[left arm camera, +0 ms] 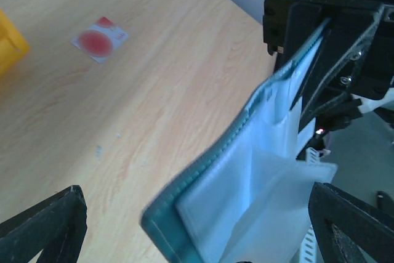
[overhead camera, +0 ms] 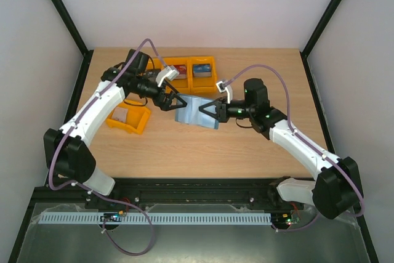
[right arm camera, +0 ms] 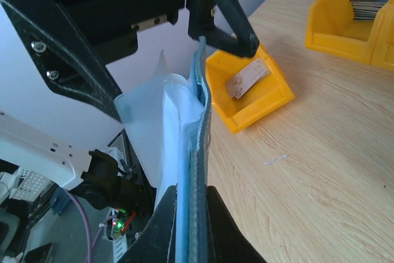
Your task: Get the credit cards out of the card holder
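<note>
The teal-blue card holder (overhead camera: 194,113) is held up off the table between the two arms, and its pale blue pockets (left arm camera: 246,195) are spread open. My right gripper (overhead camera: 209,110) is shut on its right end and pinches it edge-on (right arm camera: 196,232). My left gripper (overhead camera: 172,101) stands wide open, one finger on each side of the holder's near corner (left arm camera: 197,238) without touching it. A white credit card with a red round mark (left arm camera: 98,38) lies flat on the table beyond. I cannot tell whether a card sits in the pockets.
An orange bin (overhead camera: 138,124) with a card (right arm camera: 247,78) inside it lies under the left arm. Three more orange bins (overhead camera: 196,60) with stacked cards stand at the back. Black frame posts and white walls close in the table.
</note>
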`<move>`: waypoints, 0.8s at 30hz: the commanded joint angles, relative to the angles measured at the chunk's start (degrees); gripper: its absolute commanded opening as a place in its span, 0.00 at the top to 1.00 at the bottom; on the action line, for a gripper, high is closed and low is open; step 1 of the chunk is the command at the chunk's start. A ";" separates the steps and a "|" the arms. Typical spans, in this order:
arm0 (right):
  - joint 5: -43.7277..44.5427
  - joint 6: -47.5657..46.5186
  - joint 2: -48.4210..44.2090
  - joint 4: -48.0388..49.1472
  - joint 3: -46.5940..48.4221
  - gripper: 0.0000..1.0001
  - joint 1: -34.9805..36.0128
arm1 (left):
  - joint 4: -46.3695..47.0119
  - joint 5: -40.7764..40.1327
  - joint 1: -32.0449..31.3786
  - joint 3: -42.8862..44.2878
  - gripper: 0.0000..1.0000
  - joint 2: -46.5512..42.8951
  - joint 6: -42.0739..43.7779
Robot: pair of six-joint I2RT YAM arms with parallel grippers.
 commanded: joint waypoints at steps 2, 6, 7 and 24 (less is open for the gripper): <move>-0.68 1.84 -0.58 4.57 2.19 0.98 0.70 | 0.94 6.87 -1.91 -2.88 0.01 0.36 -0.64; -0.05 1.90 -0.35 4.81 2.65 0.98 0.82 | -0.64 9.38 -4.45 -2.59 0.01 1.30 1.86; 0.07 2.02 -0.45 5.09 2.61 0.98 0.82 | -0.92 9.87 -4.95 -2.56 0.01 1.46 2.25; 2.64 -3.89 -4.49 -1.00 2.63 0.44 -3.01 | -2.81 8.00 -3.82 0.30 0.98 1.60 4.10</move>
